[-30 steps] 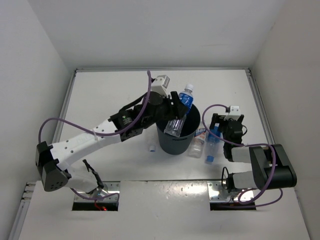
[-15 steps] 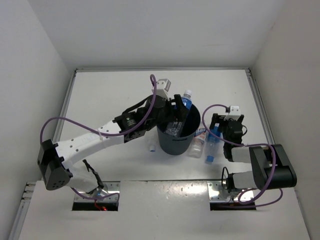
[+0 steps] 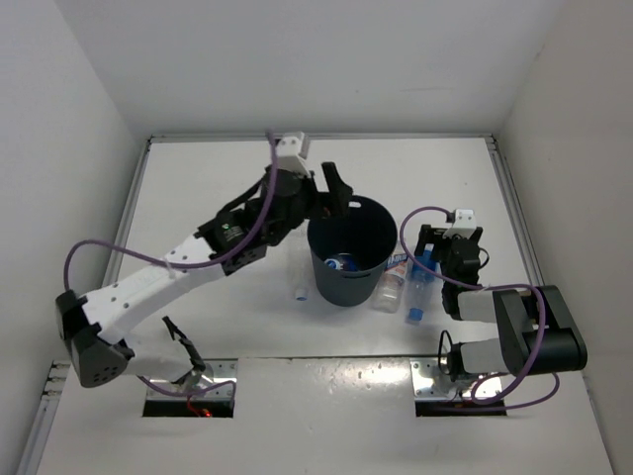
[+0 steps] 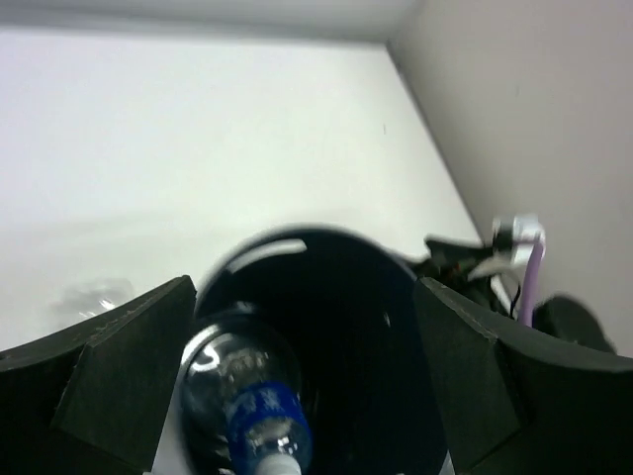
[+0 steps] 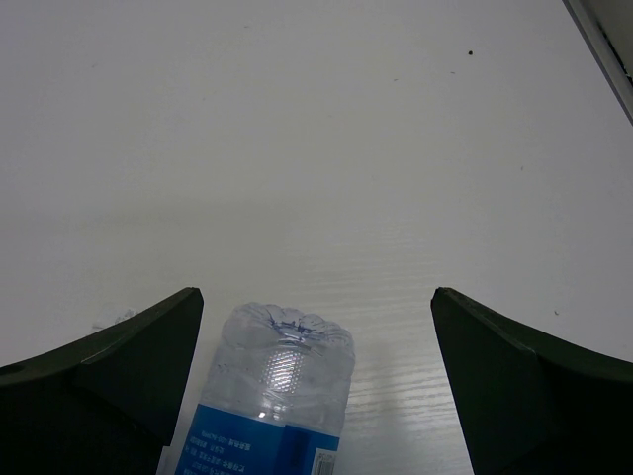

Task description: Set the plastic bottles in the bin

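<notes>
- My left gripper (image 3: pixel 334 190) is spread wide and holds nothing. It sits by the far-left rim of the bin (image 3: pixel 384 226).
- The bottle in the bin (image 3: pixel 344 263) lies low inside. From above I see only a patch of blue label and cannot tell its heading.
- My left wrist view fills that in. The bottle's long axis runs along the bin's left inner wall, with the white cap nearest the lens and the rounded base deeper in.
- My right gripper (image 5: pixel 316 294) is also wide and empty, over the blue-capped bottle (image 3: pixel 417 285), which lies flat on the table (image 3: pixel 218 198) right of the bin.
- From above, its cap points toward my bases and its base toward the far wall. The right wrist view shows only the ribbed base and the start of the label, with neither finger touching it.
- A third bottle (image 3: pixel 390 284) lies between that one and the bin, close against the bin's foot. Only the top view shows it.
</notes>
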